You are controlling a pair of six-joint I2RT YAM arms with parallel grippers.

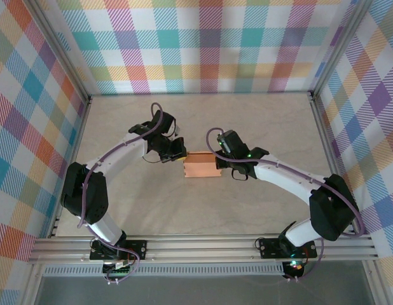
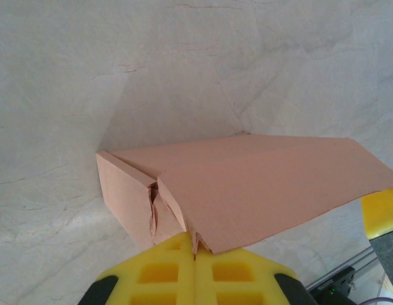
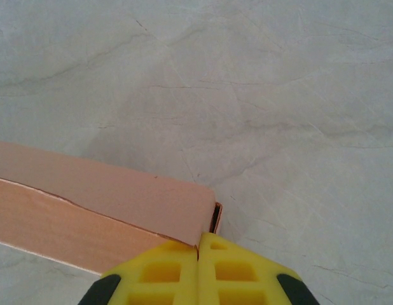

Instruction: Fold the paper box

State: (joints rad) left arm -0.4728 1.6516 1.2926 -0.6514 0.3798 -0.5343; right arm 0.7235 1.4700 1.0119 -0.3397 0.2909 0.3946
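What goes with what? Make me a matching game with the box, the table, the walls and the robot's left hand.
1. box
2. table
3. walls
4. left hand

A. many-coloured checks
B. shut, yellow tips against the box
C. salmon-orange
D. pale grey, marbled

Pairs: 1-C, 2-D, 3-A, 4-B.

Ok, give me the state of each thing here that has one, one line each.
Salmon-orange thin-card paper box: partly folded, open, with raised walls, lying on the pale marbled table; one end flap creased, not flush.
Left gripper: shut, at the box's creased end.
Right gripper: shut, at a corner of the box's other end.
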